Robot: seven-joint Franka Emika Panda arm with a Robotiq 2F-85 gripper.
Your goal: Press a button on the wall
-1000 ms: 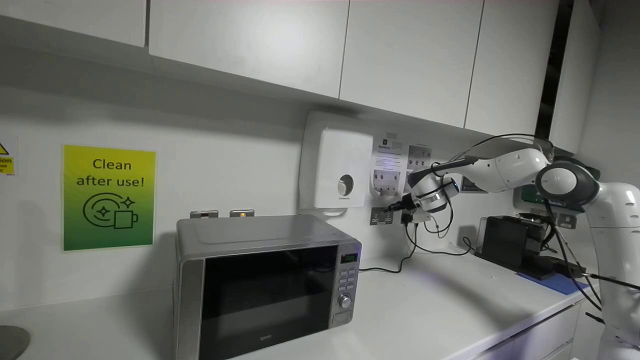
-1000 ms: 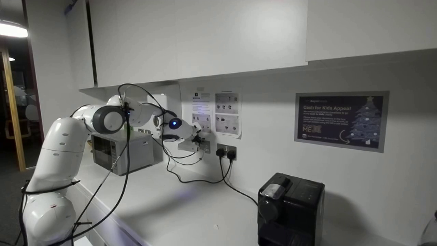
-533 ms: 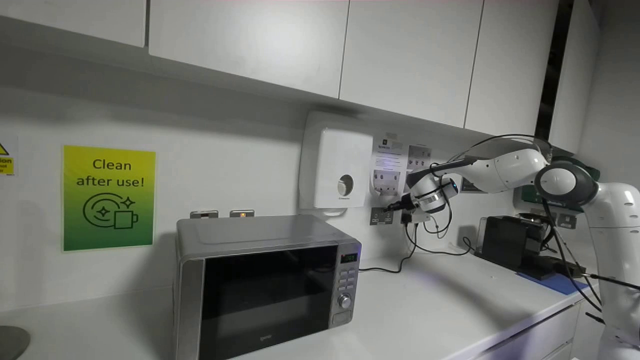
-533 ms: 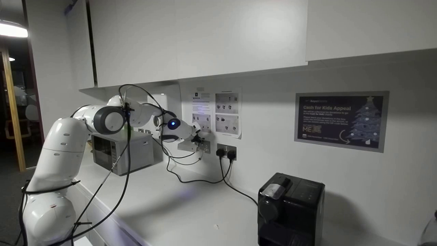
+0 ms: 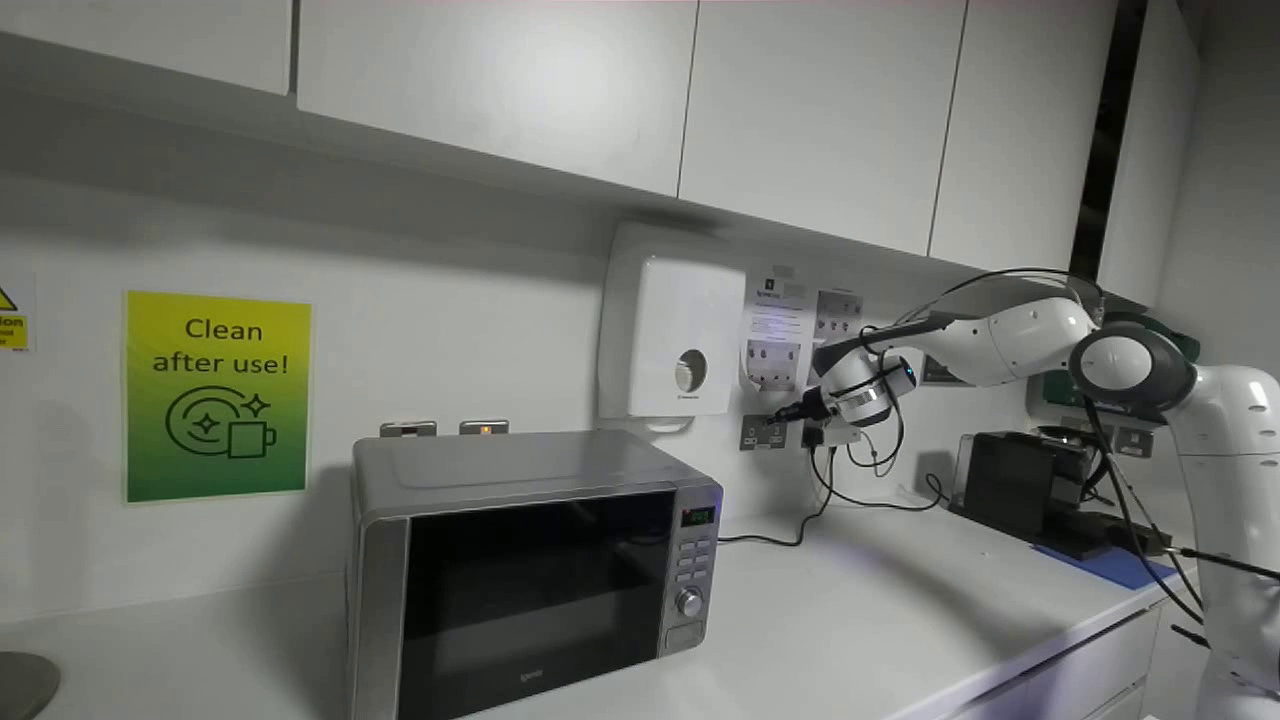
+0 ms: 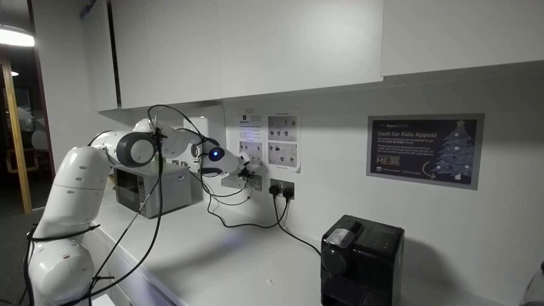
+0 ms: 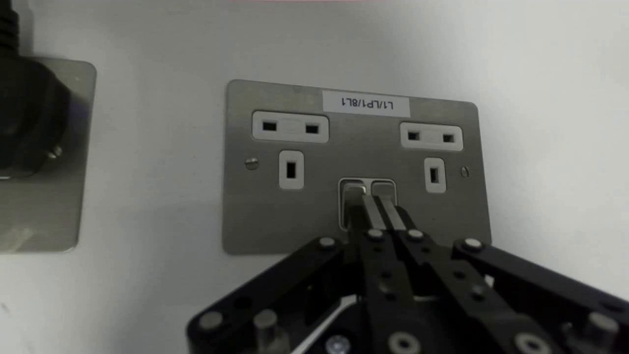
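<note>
The white wall [image 7: 162, 123] carries a grey double socket plate [image 7: 275, 216], also seen in both exterior views [image 5: 752, 432] [image 6: 256, 182]. Its label reads upside down in the wrist view. Two small rocker switches sit in one frame at the plate's middle: the left one [image 7: 353, 191] looks tilted, the right one [image 7: 383, 188] looks flatter. My gripper [image 7: 378, 197] is shut and empty, its fingertips together in front of the switches, hiding their lower parts. Whether the tips touch is hard to tell. The gripper also shows at the plate in both exterior views [image 5: 775, 417] [image 6: 250, 174].
A second socket plate [image 6: 290, 185] with black plugs and cables is beside it. A microwave [image 5: 540, 465], a white dispenser box [image 5: 685, 310] and a black coffee machine [image 6: 382, 242] are along the counter [image 6: 238, 263]. White cabinets [image 5: 820, 110] overhang. Paper notices [image 6: 282, 148] hang above the plates.
The arm's wrist has shifted very slightly since one second ago. The gripper stays at the socket plate, and nothing visible differs from half a second ago.
</note>
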